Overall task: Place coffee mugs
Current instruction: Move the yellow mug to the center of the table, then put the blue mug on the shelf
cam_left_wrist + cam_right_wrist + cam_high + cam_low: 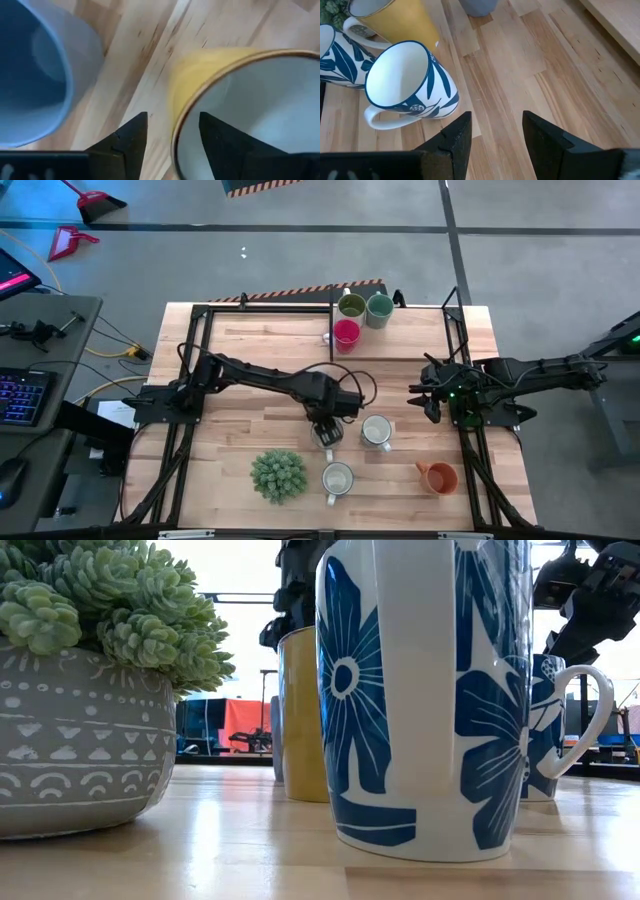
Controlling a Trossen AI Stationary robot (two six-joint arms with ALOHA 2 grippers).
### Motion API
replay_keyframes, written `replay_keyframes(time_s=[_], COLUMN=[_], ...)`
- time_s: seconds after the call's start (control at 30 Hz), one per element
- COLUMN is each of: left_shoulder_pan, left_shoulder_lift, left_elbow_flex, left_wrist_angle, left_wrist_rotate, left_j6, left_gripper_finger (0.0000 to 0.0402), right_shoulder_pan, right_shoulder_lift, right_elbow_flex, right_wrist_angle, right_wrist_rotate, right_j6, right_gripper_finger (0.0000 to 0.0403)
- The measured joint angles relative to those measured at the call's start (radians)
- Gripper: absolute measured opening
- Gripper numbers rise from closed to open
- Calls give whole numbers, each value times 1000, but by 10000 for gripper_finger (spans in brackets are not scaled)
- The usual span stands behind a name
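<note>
High view: left tool, parted astride yellow mug's rim, hemmed by floral mug and plant.

Bare wood behind — potted plant, white mugs crowding the front.

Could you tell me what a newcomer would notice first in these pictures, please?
Most striking is the white mug with blue flowers looming right in front of the low camera, beside the spiky green plant near the table's front edge. Next, the left gripper at the table's middle, fingers open astride the rim of a yellow mug. Three mugs, olive, teal and red, cluster at the back edge.
</note>
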Motion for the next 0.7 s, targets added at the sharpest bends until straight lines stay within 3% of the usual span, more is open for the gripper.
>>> replay_keyframes(time_s=[0.4,0.57,0.7], left_shoulder_pan=[2,-24,-39], left_shoulder_lift=[0,-58,-140], left_elbow_flex=[297,305,270], left_wrist_angle=[-296,-303,-303], left_wrist_rotate=[-71,-66,-110], left_j6=[205,391,406], left_gripper_finger=[172,172,172], right_shoulder_pan=[0,0,0], right_shoulder_lift=[0,0,5], right_elbow_flex=[0,0,0], right_wrist_angle=[0,1,26], right_wrist_rotate=[27,29,33], right_j6=[-21,-16,-17], right_gripper_finger=[154,154,154])
